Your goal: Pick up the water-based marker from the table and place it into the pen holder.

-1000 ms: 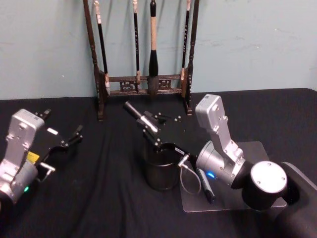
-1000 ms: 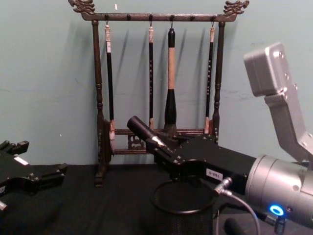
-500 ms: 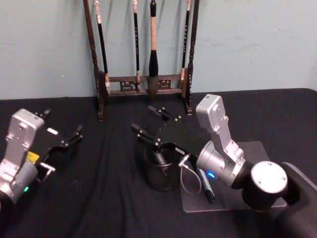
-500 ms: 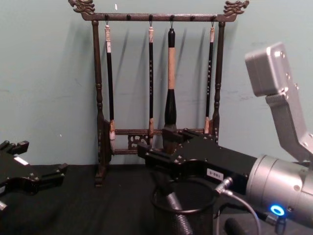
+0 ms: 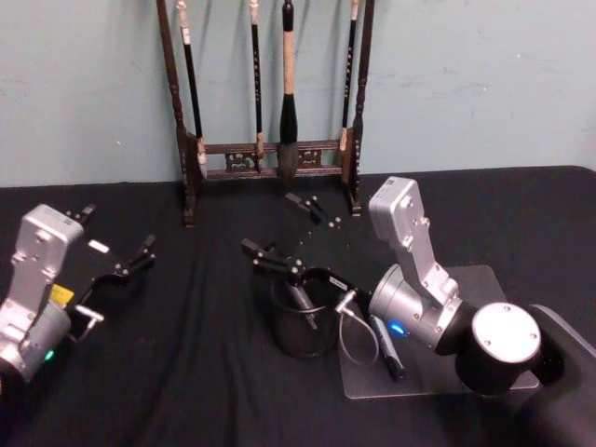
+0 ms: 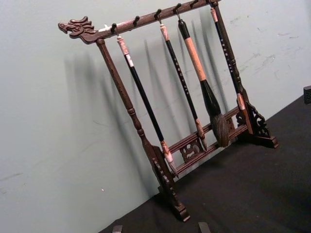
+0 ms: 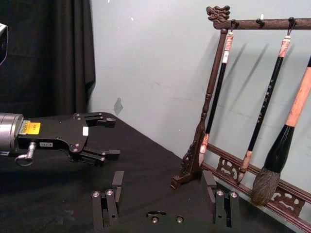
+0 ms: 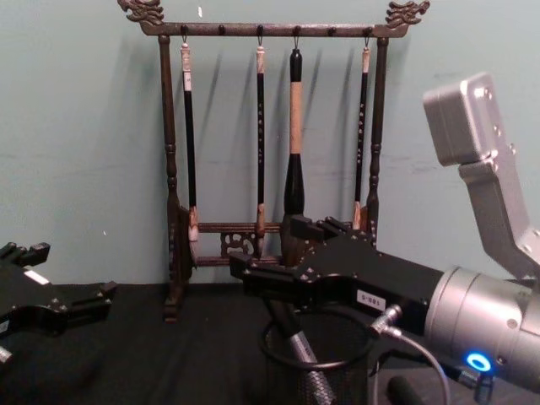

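Marker (image 8: pixel 301 374) – in pen holder (image 5: pixel 298 343), long axis tilted, top leaning left; chest view shows barrel through mesh. Right gripper (image 5: pixel 268 223) spread above; left gripper (image 5: pixel 119 229) spread, parked.

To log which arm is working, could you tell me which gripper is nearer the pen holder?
Right. The right gripper hangs open just above the pen holder, over its far rim; the left gripper sits well off to its left, over the table.
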`<state>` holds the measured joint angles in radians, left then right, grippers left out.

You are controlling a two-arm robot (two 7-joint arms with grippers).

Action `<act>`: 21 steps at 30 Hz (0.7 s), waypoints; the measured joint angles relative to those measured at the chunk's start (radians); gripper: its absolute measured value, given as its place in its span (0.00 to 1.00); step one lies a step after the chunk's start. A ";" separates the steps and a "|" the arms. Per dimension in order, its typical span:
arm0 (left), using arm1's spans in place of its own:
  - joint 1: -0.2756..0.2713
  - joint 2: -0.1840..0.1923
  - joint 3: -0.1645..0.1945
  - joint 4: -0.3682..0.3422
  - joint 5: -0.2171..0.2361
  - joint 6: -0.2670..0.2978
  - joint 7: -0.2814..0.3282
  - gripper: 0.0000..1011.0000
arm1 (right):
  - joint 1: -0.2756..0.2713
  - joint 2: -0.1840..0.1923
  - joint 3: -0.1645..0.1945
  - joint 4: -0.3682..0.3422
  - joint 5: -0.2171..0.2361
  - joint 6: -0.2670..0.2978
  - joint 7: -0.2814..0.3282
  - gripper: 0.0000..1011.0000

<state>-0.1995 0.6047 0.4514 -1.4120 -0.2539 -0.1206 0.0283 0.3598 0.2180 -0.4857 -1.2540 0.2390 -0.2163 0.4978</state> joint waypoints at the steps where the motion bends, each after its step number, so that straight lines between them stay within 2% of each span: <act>1: 0.000 0.000 0.000 0.000 0.000 0.000 0.000 1.00 | 0.000 0.000 0.000 0.000 0.000 0.000 0.000 0.99; 9: 0.000 0.000 0.000 0.000 0.000 0.000 0.000 1.00 | -0.002 0.001 0.001 -0.002 0.000 0.000 0.000 0.99; 21: 0.000 0.000 0.000 0.000 0.000 0.000 0.000 1.00 | -0.048 0.044 0.034 -0.073 0.021 0.021 -0.014 0.99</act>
<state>-0.1996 0.6047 0.4514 -1.4120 -0.2539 -0.1206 0.0283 0.3122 0.2620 -0.4518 -1.3270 0.2603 -0.1953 0.4835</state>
